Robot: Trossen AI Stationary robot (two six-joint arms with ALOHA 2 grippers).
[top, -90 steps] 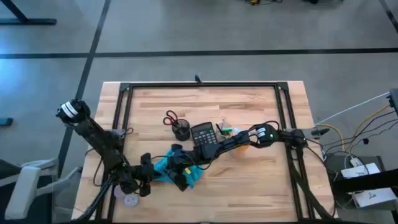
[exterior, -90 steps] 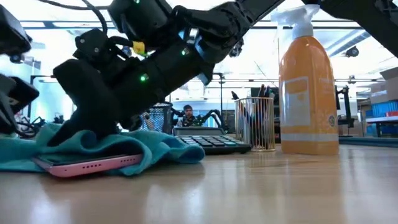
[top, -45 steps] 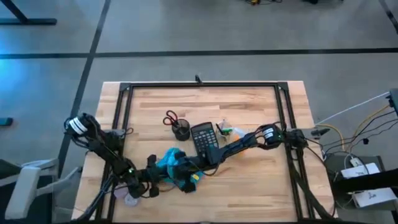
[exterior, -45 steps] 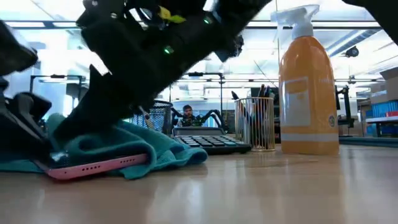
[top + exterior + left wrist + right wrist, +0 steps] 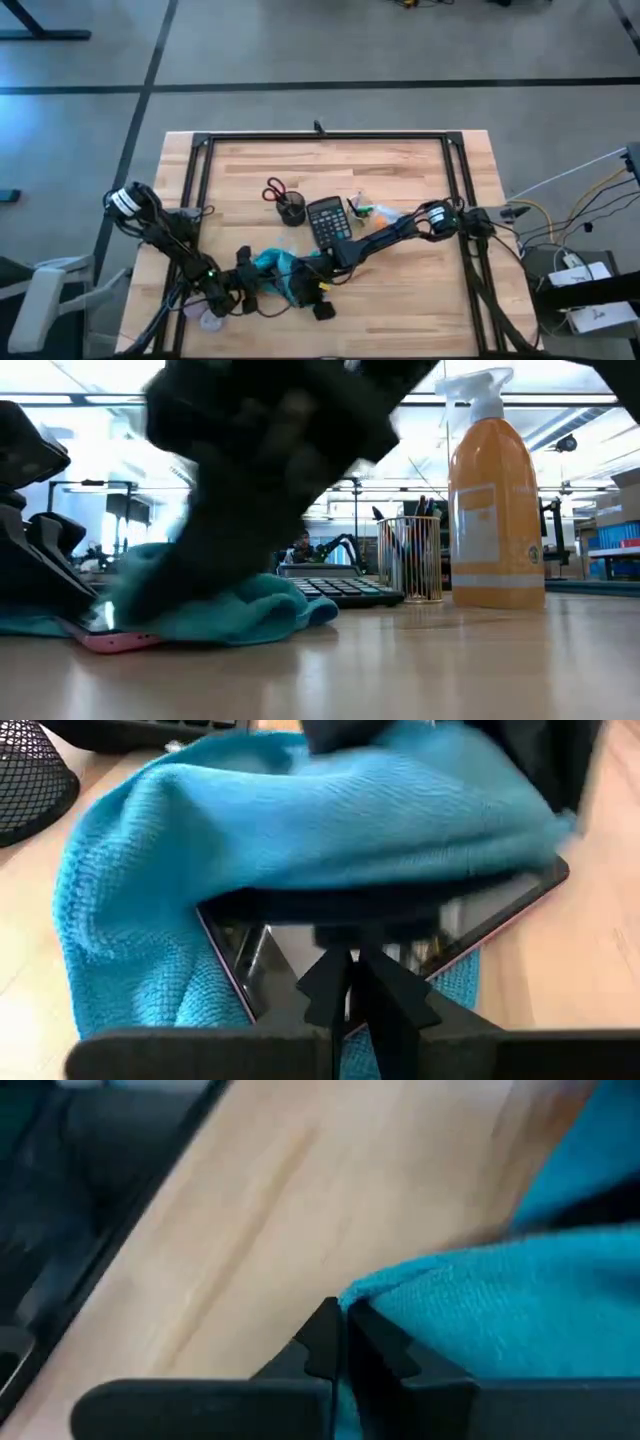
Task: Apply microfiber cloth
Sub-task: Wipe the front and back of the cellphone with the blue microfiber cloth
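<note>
The turquoise microfiber cloth (image 5: 275,268) lies bunched over a pink-cased phone (image 5: 300,935) at the table's near left of centre. The phone lies flat on part of the cloth, its near end (image 5: 100,640) showing under a fold of it. My left gripper (image 5: 243,287) is shut and stands on the phone's left end. My right gripper (image 5: 305,292) reaches in from the right, shut on the cloth at its right side. In the low view it is a dark blur above the cloth (image 5: 230,610). My left gripper presses its shut fingertips (image 5: 352,965) down on the phone's dark screen (image 5: 290,945), near the end that sticks out from under the cloth. It comes slanting down from the table's left. The phone stays flat on the cloth. My right gripper pinches a folded edge of the cloth (image 5: 400,1295) between its two fingers. The fingers slant down from the table's right. The rest of the cloth (image 5: 300,810) lies slack over and under the phone.
A black calculator (image 5: 328,220), a mesh pen cup (image 5: 292,210) and red scissors (image 5: 275,190) lie just beyond the cloth. The orange spray bottle (image 5: 495,500) stands to the right, under my right arm. Bare wood lies toward the near right.
My left gripper has come down onto the phone's left end and stayed there. My right gripper has swept fast toward the table's near right, dragging the cloth across the phone. The cloth is about as wide as before, and no more of the phone's near end shows.
</note>
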